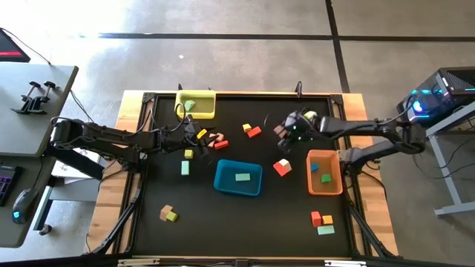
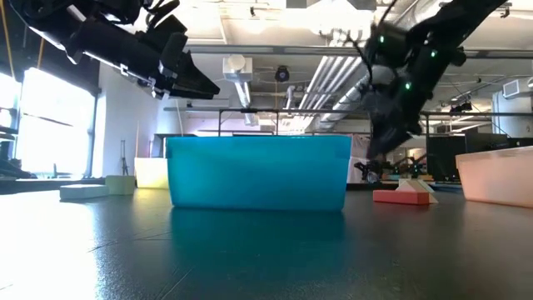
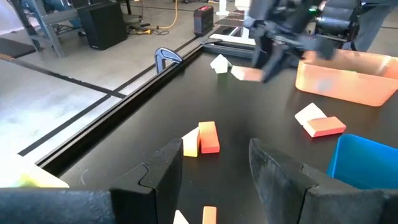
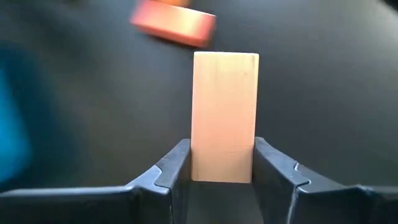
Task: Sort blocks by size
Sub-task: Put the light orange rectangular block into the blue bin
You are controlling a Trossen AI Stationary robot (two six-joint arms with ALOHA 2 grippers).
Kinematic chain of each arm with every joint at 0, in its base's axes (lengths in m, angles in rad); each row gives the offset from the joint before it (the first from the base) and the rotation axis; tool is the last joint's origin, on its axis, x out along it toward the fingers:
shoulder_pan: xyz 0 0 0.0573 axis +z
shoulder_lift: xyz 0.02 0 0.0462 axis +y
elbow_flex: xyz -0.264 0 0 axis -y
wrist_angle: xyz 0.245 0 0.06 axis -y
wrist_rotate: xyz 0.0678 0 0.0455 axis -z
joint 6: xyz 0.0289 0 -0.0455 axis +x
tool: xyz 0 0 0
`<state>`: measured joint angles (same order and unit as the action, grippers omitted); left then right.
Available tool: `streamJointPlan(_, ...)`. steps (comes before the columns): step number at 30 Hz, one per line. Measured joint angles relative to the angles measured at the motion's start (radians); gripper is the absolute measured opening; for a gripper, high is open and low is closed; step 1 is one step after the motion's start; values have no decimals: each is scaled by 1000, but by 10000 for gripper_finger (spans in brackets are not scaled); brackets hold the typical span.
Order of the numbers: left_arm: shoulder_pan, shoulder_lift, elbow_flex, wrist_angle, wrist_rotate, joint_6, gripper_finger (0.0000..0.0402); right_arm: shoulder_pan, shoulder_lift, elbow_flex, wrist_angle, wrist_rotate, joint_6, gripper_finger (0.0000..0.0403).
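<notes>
Right gripper (image 4: 222,165) is clamped on a tan bar (image 4: 225,117): plain pale wood, long and flat-faced, square-cut ends, sticking out forward from between the fingers. In the high view this gripper (image 1: 284,132) sits over the counter (image 1: 245,208) behind the orange tray (image 1: 324,172), above the dark top.

Left gripper (image 3: 214,165) stands partly open with nothing between its fingers, over the far-left part of the counter near the yellow tray (image 1: 196,104). Just ahead of it lie an orange bar (image 3: 208,136) and a yellow block (image 3: 190,143), touching side by side.

Other blocks lie scattered: a red-and-white pair (image 1: 282,167) between the blue tray (image 1: 238,178) and the orange tray, a pale green bar (image 1: 243,177) inside the blue tray, small blocks inside the orange tray, a tan and lime pair (image 1: 168,213) near the front left.
</notes>
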<state>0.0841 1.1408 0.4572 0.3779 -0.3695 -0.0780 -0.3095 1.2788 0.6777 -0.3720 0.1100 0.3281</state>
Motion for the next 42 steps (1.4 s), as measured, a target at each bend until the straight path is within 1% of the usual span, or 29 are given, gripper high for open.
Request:
streamJointPlan(3, 0, 0, 0, 0, 0, 0, 170, 111, 14, 0, 123, -80, -56, 130)
streamJointPlan(8, 0, 0, 0, 7, 0, 0, 170, 271, 47, 2, 373, -174, -157, 130)
streamJointPlan(12, 0, 0, 0, 15, 0, 0, 170, 342, 93, 3, 508, -273, -178, 130)
streamJointPlan(16, 0, 0, 0, 18, 0, 0, 170, 374, 165, 6, 575, -351, -173, 130)
streamJointPlan(19, 0, 0, 0, 20, 0, 0, 170, 377, 236, 55, 570, -394, -176, 130)
streamJointPlan(22, 0, 0, 0, 27, 0, 1, 170, 375, 315, 142, 534, -426, -223, 130)
streamJointPlan(26, 0, 0, 0, 28, 0, 1, 170, 375, 418, 281, 373, -445, -306, 130)
streamJointPlan(29, 0, 0, 0, 27, 0, 1, 170, 375, 489, 370, 245, -450, -324, 133)
streamJointPlan(31, 0, 0, 0, 27, 0, 1, 170, 375, 529, 412, 198, -476, -329, 143)
streamJointPlan(34, 0, 0, 0, 23, 3, -5, 170, 365, 570, 450, 181, -539, -329, 153)
streamJointPlan(37, 0, 0, 0, 8, 3, -15, 170, 355, 590, 459, 180, -587, -327, 156)
streamJointPlan(42, 0, 0, 0, 3, 3, -15, 170, 348, 592, 459, 181, -590, -302, 159)
